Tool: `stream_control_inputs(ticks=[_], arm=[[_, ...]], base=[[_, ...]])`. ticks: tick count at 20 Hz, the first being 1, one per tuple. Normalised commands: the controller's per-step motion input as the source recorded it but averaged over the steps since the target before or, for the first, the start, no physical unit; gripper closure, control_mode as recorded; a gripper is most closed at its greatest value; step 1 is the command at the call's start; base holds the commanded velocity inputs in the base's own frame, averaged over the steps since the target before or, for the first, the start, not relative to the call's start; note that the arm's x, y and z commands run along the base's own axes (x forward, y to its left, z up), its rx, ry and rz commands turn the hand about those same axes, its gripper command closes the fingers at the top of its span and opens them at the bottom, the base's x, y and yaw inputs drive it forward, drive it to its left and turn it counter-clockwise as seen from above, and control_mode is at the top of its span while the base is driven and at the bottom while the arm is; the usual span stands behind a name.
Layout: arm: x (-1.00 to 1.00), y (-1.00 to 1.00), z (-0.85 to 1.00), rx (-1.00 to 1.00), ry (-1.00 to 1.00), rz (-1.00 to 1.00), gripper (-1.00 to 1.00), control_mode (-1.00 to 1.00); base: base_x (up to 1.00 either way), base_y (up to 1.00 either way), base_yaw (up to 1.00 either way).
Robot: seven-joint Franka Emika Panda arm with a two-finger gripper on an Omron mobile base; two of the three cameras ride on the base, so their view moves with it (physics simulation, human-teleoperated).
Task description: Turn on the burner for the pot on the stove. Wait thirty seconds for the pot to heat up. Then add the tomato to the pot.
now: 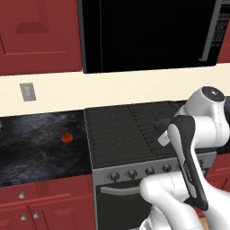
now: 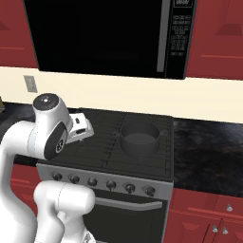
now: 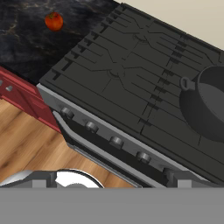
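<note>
The end effector (image 2: 81, 135) hung spread and empty in front of the stove (image 2: 109, 147), near its middle and higher than the cooktop, touching nothing. The dark pot (image 2: 139, 138) sat on the stove's right side, toward the front. The tomato (image 1: 67, 137) lay on the dark counter (image 1: 36, 148) left of the stove, near the middle of that stretch, well apart from the pot. The knobs (image 2: 110, 184) ran along the stove's steel front.
</note>
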Motion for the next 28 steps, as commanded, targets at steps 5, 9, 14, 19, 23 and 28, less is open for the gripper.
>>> stream_control_inputs(ticks=[5, 9, 14, 19, 23, 28], arm=[[0.00, 0.00, 0.00, 0.00, 0.00, 0.00, -1.00, -1.00], [0.00, 0.00, 0.00, 0.00, 0.00, 0.00, -1.00, -1.00], [0.00, 0.00, 0.00, 0.00, 0.00, 0.00, -1.00, -1.00], [0.00, 0.00, 0.00, 0.00, 0.00, 0.00, -1.00, -1.00], [0.00, 0.00, 0.00, 0.00, 0.00, 0.00, -1.00, -1.00], [0.00, 0.00, 0.00, 0.00, 0.00, 0.00, -1.00, -1.00]], base=[[0.00, 0.00, 0.00], [0.00, 0.00, 0.00], [0.00, 0.00, 0.00], [0.00, 0.00, 0.00], [0.00, 0.00, 0.00], [0.00, 0.00, 0.00]])
